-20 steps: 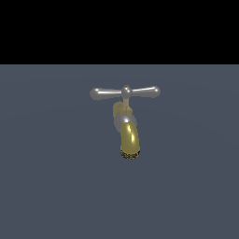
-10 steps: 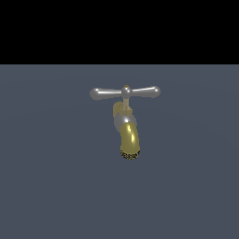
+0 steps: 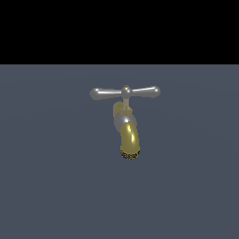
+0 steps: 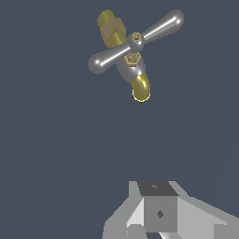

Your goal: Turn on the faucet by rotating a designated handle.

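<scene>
On the faucet (image 3: 127, 128), the silver handle (image 3: 125, 92) sits level, brass spout curving down

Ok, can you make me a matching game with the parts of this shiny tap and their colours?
Things:
1. slim silver-grey crossbar handle
2. curved brass-yellow spout
3. speckled nozzle rim
4. robot hand

Looks:
A. dark and dotted
B. pale grey and blocky
C. shiny silver with rounded ends
D. glossy yellow

Pairs: 1-C, 2-D, 3-A, 4-B
</scene>
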Robot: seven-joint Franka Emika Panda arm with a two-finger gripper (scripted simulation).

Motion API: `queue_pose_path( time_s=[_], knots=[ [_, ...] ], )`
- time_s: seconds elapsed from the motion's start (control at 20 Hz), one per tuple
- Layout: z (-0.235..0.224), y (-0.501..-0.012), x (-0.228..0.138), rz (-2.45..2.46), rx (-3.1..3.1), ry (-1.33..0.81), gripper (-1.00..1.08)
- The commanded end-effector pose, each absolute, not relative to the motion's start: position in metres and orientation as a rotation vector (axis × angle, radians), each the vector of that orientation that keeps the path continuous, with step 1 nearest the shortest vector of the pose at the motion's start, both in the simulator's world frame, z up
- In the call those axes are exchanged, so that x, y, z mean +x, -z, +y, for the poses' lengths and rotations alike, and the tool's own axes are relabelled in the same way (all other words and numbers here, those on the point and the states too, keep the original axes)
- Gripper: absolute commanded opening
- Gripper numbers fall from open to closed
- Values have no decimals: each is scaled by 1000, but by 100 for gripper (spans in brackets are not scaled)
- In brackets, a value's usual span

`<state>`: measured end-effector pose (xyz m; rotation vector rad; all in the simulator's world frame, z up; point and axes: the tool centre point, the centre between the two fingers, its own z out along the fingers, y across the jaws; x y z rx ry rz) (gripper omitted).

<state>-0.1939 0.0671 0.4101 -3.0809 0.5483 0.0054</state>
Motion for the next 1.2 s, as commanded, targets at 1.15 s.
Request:
queue_pose_path(
  time_s=[1.15],
  knots=[
    [115,-299,-74,1346,-2823,-6,-100]
  ],
)
